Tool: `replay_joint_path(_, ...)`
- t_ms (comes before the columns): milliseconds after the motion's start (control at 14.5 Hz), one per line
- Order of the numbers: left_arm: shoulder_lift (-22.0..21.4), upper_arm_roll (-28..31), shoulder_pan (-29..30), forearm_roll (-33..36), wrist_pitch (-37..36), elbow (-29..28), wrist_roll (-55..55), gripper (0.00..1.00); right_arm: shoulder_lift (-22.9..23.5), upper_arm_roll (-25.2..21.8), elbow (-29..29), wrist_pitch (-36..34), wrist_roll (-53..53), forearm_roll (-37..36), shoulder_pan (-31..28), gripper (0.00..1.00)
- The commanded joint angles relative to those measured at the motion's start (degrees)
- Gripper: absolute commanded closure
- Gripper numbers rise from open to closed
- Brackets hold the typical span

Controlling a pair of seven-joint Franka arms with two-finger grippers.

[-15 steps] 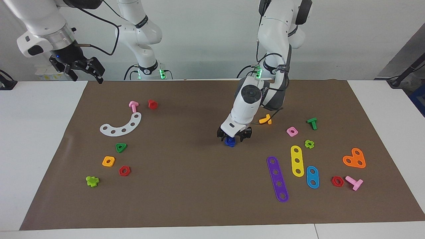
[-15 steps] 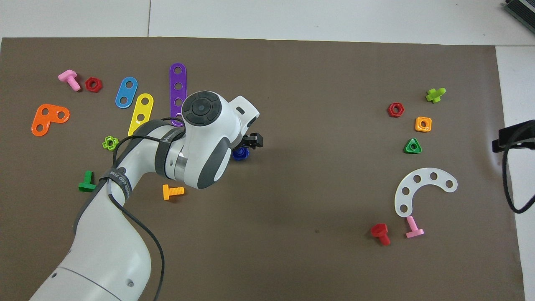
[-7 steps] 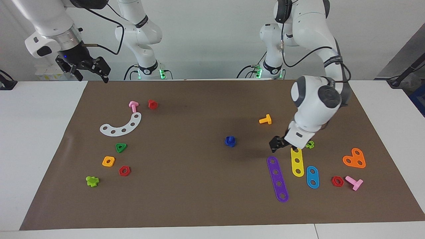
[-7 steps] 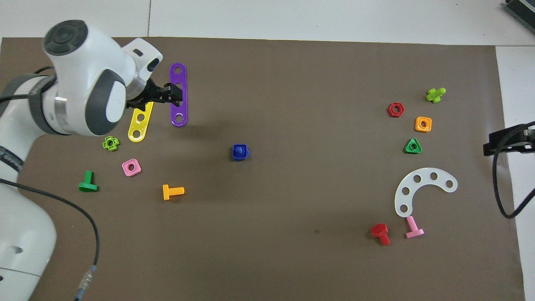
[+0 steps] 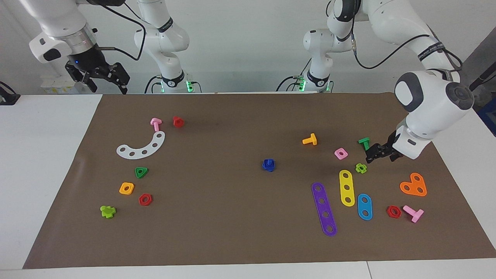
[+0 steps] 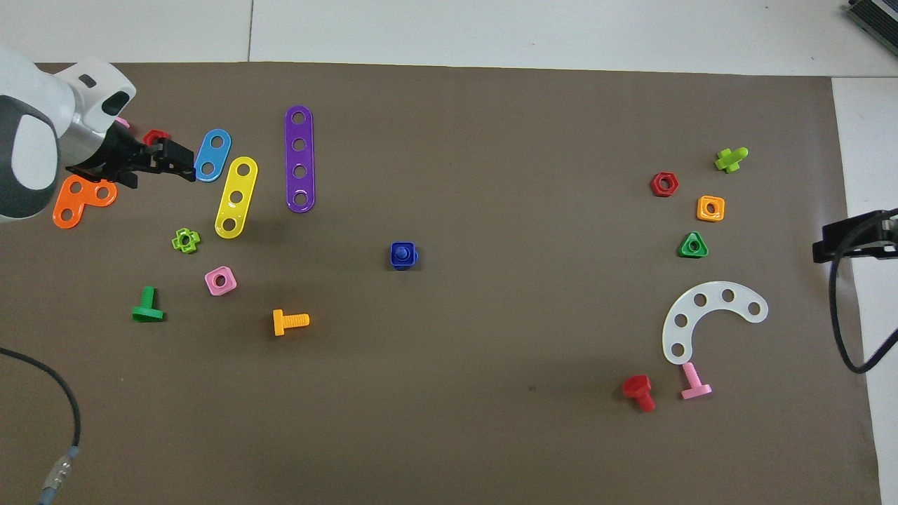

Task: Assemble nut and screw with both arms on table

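The dark-blue nut [image 5: 268, 166] [image 6: 404, 257] lies in the middle of the brown mat [image 5: 217, 217] on the table. The dark-blue screw [image 5: 267, 161] [image 6: 400, 250] sits in it, and the two stand together as one piece with nothing touching them. My left gripper [image 5: 376, 153] [image 6: 172, 158] hangs open and empty above the mat at the left arm's end, over the loose pieces there. My right gripper [image 5: 110, 79] is raised and open over the mat's edge at the right arm's end; the overhead view catches only its black edge [image 6: 852, 235].
Toward the left arm's end lie purple [image 5: 324, 209], yellow [image 5: 347, 187] and blue [image 5: 364, 206] strips, an orange heart plate [image 5: 414, 185], bolts and nuts. Toward the right arm's end lie a white curved plate [image 5: 142, 146], a green triangular nut [image 5: 141, 172], an orange nut [image 5: 126, 188] and red pieces.
My left gripper has left the blue piece and swung away to the left arm's end. The nut and screw stay in the middle. The right gripper has shifted slightly.
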Motion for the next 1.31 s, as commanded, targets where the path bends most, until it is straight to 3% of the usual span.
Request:
replay_joint_path(0,-6.6,-0.2,-1.3,2.7,-5.2,-2.7,-1.0,0.00,-1.2,0.2,-1.3,0.0,-0.2,0.4,-0.2,0.00)
replay_joint_path(412,-16.1,-0.7,-1.4,2.7,-9.8,-2.9,-1.0,0.00,-1.2,0.2,-1.3,0.0,-0.2,0.4,-0.2,0.00)
replay_joint_path(1238,-18.4,-1.2,-1.7,3.9,-11.8,-1.7,-0.9,0.00,-1.2,0.2,-1.3,0.0,-0.2,0.4,-0.3,0.00)
